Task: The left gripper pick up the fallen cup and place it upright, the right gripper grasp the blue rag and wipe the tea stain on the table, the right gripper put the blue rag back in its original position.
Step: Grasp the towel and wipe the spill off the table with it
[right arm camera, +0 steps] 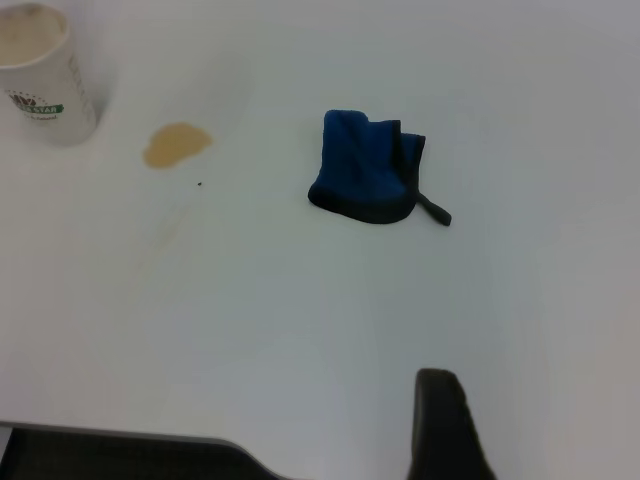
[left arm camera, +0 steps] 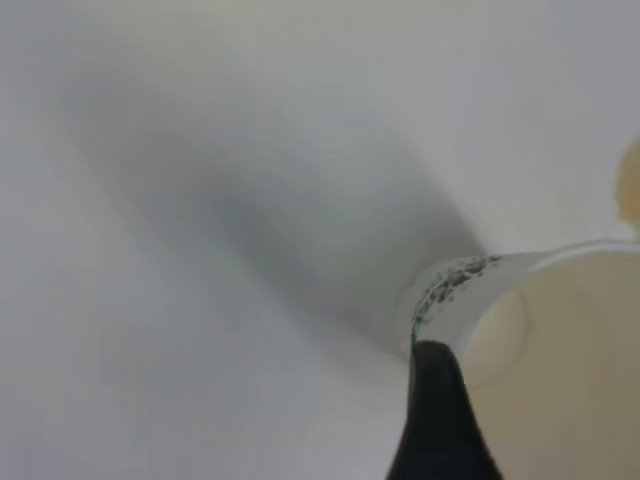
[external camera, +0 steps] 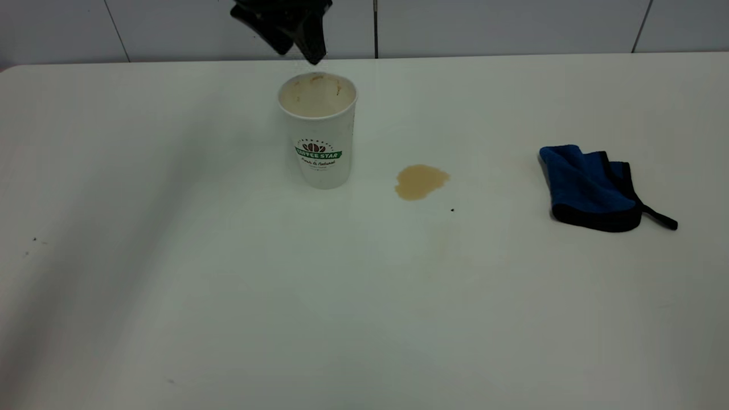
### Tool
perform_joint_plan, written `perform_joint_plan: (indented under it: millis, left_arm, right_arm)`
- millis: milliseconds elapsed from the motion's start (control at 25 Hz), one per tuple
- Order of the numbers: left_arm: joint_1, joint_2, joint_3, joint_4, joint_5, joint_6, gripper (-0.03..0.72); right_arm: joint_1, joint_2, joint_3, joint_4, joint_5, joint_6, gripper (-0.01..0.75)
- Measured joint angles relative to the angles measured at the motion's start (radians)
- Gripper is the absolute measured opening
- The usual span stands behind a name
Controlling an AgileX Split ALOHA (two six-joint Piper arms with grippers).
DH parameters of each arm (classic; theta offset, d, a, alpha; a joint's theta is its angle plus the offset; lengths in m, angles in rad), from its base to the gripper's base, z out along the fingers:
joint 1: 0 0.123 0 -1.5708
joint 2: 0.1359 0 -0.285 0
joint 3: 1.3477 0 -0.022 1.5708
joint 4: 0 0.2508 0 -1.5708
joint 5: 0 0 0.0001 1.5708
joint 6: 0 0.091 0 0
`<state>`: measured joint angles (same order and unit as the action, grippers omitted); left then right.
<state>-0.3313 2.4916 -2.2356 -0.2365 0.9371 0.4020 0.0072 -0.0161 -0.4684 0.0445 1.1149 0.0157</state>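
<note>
Cup point(external camera: 318, 130), one. White paper, green banner logo, tan-stained inside. Stands upright on the surface point(external camera: 171, 285), mouth up, toward the far edge and left of centre. The first step of the task therefore reads as done.

Tea stain point(external camera: 420, 181), one. Light-brown blotch on the surface, just beside the cup on its right, not touching it. A tiny black speck lies near it and is a separate mark. Fainter tan smearing shows on the surface below and to the right of the blotch. Not yet wiped.

Blue rag point(external camera: 592, 188), one. Bunched plush cloth with black edging and a thin black strap tail trailing away to the right. Lies well apart from the stain, on the right side, within the right arm's reach; untouched, judged to be at its home spot and the next item to fetch.

Left claw point(external camera: 296, 34), one. Hangs just above the far rim of the cup, clear of it in the exterior view. The left wrist view shows one dark finger point(left arm camera: 440, 420) close against the rim, cup mouth directly below. Nothing is between the fingers; they appear spread, so released. Placement suits a straight lift-off from a freshly set cup without tipping it.

Right claw, one. Only one dark finger point(right arm camera: 445, 430) shows in its own wrist view, high above the near surface, looking down on rag, stain and cup. Whether it is released or clenched cannot be told.
</note>
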Motion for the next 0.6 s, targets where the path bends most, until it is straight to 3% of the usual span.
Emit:
perform_joint_plan:
  millis: [200, 600]
  left_arm:
    - [0.0, -0.106, -0.15, 0.008, 0.231, -0.104, 0.537]
    - [0.0, -0.39, -0.195, 0.028, 0.231, -0.267, 0.537]
  right_arm:
    - [0.0, 0.0, 0.0, 0.0, 0.0, 0.0, 0.511]
    - [0.0, 0.0, 0.0, 0.0, 0.0, 0.0, 0.511]
